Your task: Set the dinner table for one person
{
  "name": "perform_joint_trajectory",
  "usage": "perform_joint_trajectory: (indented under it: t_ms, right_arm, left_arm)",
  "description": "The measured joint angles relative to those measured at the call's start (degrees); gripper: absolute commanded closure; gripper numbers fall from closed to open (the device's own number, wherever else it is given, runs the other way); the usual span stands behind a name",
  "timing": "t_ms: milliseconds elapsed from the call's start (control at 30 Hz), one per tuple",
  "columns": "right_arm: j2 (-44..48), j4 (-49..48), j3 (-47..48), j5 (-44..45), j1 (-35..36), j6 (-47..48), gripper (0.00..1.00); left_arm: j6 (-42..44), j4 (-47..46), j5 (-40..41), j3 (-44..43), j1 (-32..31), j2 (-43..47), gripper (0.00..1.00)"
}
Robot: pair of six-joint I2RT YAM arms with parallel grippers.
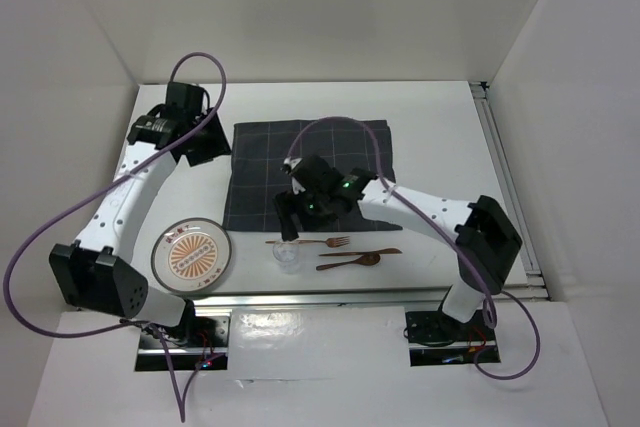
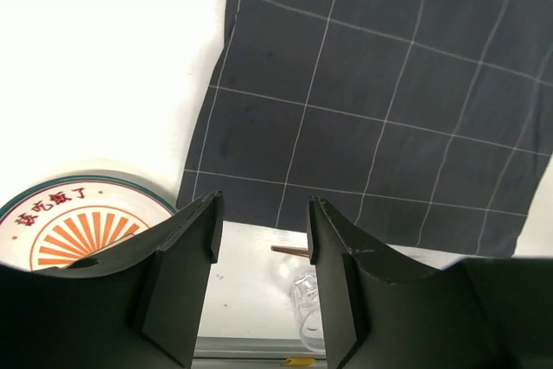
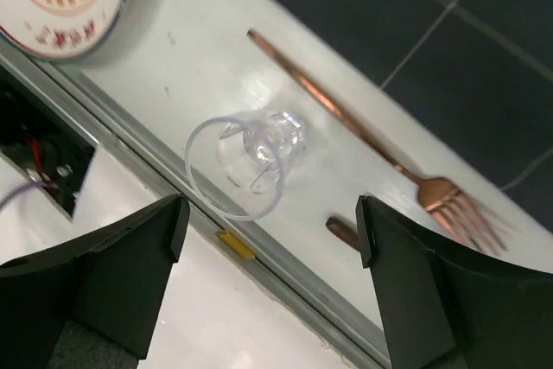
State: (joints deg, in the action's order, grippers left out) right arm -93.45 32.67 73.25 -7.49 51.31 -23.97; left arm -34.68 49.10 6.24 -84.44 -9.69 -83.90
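Glass: upright on desk, lower centre of top view, just below right tool, the nearer one. Right tool: spread wide, empty. Left tool: parted, empty, far off at upper left.

The cloth is dark grey, gridded pale. The plate bears an orange sunburst; the fork is copper.

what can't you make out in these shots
- Brown utensil end beside the fork: right wrist view, rest behind the right arm's finger; unidentifiable.
- Plate: left wrist view, cut by the frame edge and the left arm's finger.
- Glass: left wrist view, faint, partly behind a finger.
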Motion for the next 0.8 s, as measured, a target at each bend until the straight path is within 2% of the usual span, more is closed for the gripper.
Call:
perform_joint_trajectory:
  t_ms: [67,167,333,433,467,567,600,633,800]
  right_arm:
    - [-1.97,-0.02,0.00,-0.04,2.71,0.28,0.11]
    - [-4.92,-0.07,0.00,0.17,5.29,0.96,0.19]
    - [-8.26,-0.55,0.00,0.87,6.08,1.36,0.29]
    - [-9.70,-1.16,0.00,1.18,6.08,1.64,0.46]
    - [-10.12,-1.53,0.00,1.27,6.10,1.64,0.61]
    - [-10.99,-1.84,0.31,1.84,6.27,1.53,0.90]
    - [-11.26,-1.57,0.74,1.97,6.32,1.40,0.97]
    - [-11.54,-0.85,1.68,2.86,6.40,1.44,1.00]
    - [-11.74,2.23,9.09,7.61,6.01,2.01,1.00]
  left_arm:
    - [-0.02,0.24,0.48,0.07,0.00,2.51,0.39]
    - [-0.02,0.33,1.29,0.09,0.00,4.66,0.39]
    - [-0.02,0.87,1.70,0.98,0.00,4.63,0.40]
    - [-0.02,1.55,1.75,1.42,0.00,4.55,0.41]
    - [-0.02,1.66,1.81,1.44,0.00,4.55,0.41]
    - [-0.02,1.70,1.90,1.42,0.00,4.55,0.41]
    - [0.00,1.73,1.92,1.42,0.00,4.55,0.41]
    - [0.00,1.75,1.97,1.42,0.00,4.55,0.41]
    - [0.02,1.77,2.47,1.42,0.00,4.61,0.41]
